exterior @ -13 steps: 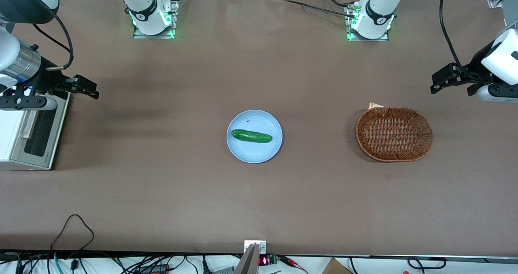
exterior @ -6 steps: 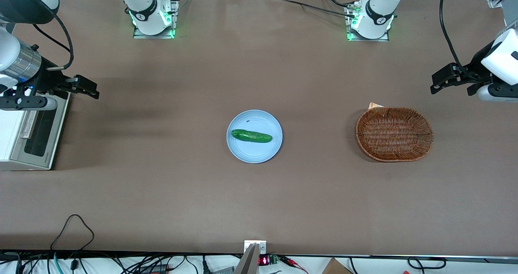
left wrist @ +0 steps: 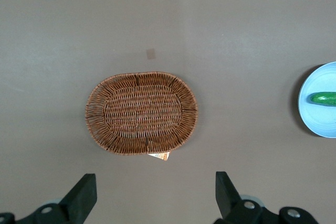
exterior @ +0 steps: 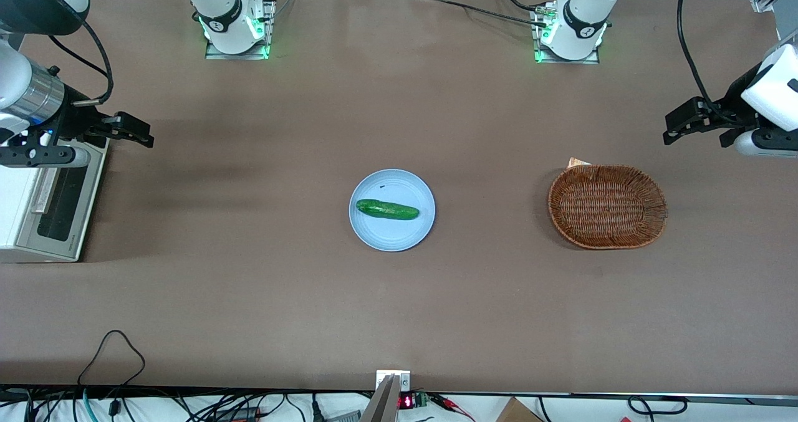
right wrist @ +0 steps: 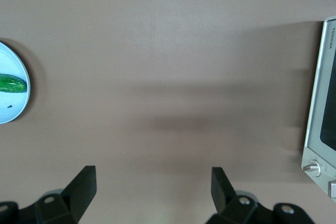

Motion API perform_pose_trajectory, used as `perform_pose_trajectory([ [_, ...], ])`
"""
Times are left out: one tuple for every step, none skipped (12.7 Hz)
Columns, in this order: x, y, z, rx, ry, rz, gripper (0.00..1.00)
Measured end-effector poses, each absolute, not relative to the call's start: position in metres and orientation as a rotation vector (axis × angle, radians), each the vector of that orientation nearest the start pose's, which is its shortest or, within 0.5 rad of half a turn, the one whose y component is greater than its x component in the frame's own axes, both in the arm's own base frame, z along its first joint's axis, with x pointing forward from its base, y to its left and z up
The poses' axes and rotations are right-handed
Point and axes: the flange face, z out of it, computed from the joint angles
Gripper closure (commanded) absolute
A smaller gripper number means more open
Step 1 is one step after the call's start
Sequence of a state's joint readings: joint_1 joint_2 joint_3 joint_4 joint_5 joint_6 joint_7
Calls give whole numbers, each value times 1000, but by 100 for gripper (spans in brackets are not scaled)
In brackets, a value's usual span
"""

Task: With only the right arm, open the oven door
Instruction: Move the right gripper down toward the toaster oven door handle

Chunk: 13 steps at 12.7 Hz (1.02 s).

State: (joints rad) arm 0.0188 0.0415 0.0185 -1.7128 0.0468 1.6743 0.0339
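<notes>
The oven door (exterior: 60, 201) is a silver-grey frame around dark glass with a bar handle (exterior: 42, 192). It stands shut on the off-white toaster oven at the working arm's end of the table. An edge of the door also shows in the right wrist view (right wrist: 324, 103). The right arm's silver cuff (exterior: 36, 101) hangs over the oven. Its black gripper (exterior: 141, 133) is open and empty. It hovers above the table just in front of the door, at the door's end farther from the front camera. In the wrist view the gripper (right wrist: 153, 178) has its fingers (right wrist: 84, 178) wide apart over bare table.
A light blue plate (exterior: 374, 235) with a green cucumber (exterior: 386, 209) lies mid-table; the plate also shows in the right wrist view (right wrist: 14, 106). A brown wicker basket (exterior: 608, 206) lies toward the parked arm's end. Knobs (right wrist: 312, 167) show on the oven's panel.
The right gripper and wrist have drifted slightly farther from the front camera. The oven door has not moved.
</notes>
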Motion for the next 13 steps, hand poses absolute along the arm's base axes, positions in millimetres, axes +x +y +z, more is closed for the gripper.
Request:
perform_pose_trajectory([
  [567, 26, 543, -3095, 4, 127, 55],
  [567, 26, 543, -3095, 4, 127, 71],
  [567, 26, 542, -3095, 4, 130, 74],
  [567, 26, 541, -3095, 4, 133, 77],
  [568, 26, 540, -3095, 4, 136, 77],
  [568, 26, 540, -3095, 4, 137, 83],
  [568, 26, 539, -3094, 4, 139, 85],
  [568, 26, 539, -3094, 4, 141, 98],
  [568, 25, 539, -3094, 4, 142, 99],
  [567, 25, 539, -3094, 3, 143, 99],
  [567, 25, 540, -3094, 3, 145, 99],
  [567, 25, 541, -3094, 3, 148, 99],
  [567, 25, 543, -3094, 3, 147, 99],
])
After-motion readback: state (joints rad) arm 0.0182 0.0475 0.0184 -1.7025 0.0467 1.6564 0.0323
